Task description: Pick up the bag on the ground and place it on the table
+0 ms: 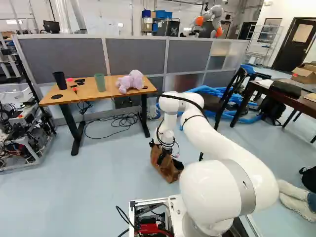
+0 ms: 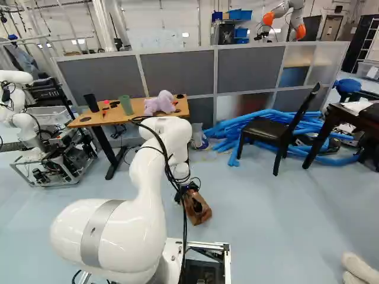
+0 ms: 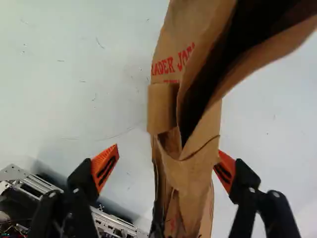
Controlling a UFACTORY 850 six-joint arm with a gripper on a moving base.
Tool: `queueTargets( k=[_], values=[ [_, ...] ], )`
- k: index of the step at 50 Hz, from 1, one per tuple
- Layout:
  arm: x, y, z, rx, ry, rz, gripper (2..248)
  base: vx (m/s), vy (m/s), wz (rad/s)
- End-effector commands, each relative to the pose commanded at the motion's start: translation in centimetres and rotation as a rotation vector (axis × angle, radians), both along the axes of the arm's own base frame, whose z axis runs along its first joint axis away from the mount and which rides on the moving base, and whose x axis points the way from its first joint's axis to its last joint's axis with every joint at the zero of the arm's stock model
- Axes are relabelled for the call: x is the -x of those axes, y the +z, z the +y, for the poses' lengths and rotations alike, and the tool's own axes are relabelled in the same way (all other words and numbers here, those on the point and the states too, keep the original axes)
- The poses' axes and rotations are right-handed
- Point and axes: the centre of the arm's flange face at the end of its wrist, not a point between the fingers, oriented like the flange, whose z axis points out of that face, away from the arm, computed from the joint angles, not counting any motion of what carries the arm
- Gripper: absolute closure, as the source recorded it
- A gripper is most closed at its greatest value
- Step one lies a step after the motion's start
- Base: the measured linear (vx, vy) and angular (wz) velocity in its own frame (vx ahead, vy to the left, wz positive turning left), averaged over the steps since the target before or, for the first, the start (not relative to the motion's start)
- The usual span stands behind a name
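In the left base view my gripper (image 1: 163,154) is down at the brown paper bag (image 1: 168,168), which is on the floor ahead of the base. The bag also shows in the right base view (image 2: 198,208). In the wrist view my gripper (image 3: 164,167) stands wide open, the upright bag (image 3: 190,173) between its fingers. One orange pad is close against the bag's side, while a gap separates the other pad from it. The wooden table (image 1: 114,91) stands behind, at the left of the left base view.
On the table are a purple plush toy (image 1: 131,82), a green cup (image 1: 99,82) and a black cup (image 1: 59,80). Cables (image 1: 118,121) lie beneath it. A black chair (image 2: 273,131) and blue tubes (image 2: 237,127) are at the right. Another robot (image 2: 18,100) stands far left.
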Motion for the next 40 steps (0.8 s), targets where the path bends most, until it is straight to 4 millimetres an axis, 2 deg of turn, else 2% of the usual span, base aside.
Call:
queueTargets(
  k=[1, 2, 6, 7, 12, 13, 17, 18, 22, 23, 27, 28, 40],
  values=[
    [0.0, -0.02, 0.0, 0.0, 0.0, 0.0, 4, 0.0, 0.0, 0.0],
    [0.0, -0.03, 0.0, 0.0, 0.0, 0.0, 38, 0.0, 0.0, 0.0],
    [0.0, -0.06, 0.0, 0.0, 0.0, 0.0, 38, 0.0, 0.0, 0.0],
    [0.0, -0.06, 0.0, 0.0, 0.0, 0.0, 77, 0.0, 0.0, 0.0],
    [0.0, -0.06, 0.0, 0.0, 0.0, 0.0, 77, 0.0, 0.0, 0.0],
    [0.0, -0.06, 0.0, 0.0, 0.0, 0.0, 114, 0.0, 0.0, 0.0],
    [0.0, -0.06, 0.0, 0.0, 0.0, 0.0, 114, 0.0, 0.0, 0.0],
    [0.0, -0.06, 0.0, 0.0, 0.0, 0.0, 152, 0.0, 0.0, 0.0],
    [0.0, -0.06, 0.0, 0.0, 0.0, 0.0, 152, 0.0, 0.0, 0.0],
    [0.0, -0.06, 0.0, 0.0, 0.0, 0.0, 189, 0.0, 0.0, 0.0],
    [0.0, -0.06, 0.0, 0.0, 0.0, 0.0, 189, 0.0, 0.0, 0.0],
    [0.0, -0.06, 0.0, 0.0, 0.0, 0.0, 224, 0.0, 0.0, 0.0],
    [0.0, -0.03, 0.0, 0.0, 0.0, 0.0, 229, 0.0, 0.0, 0.0]
  ],
)
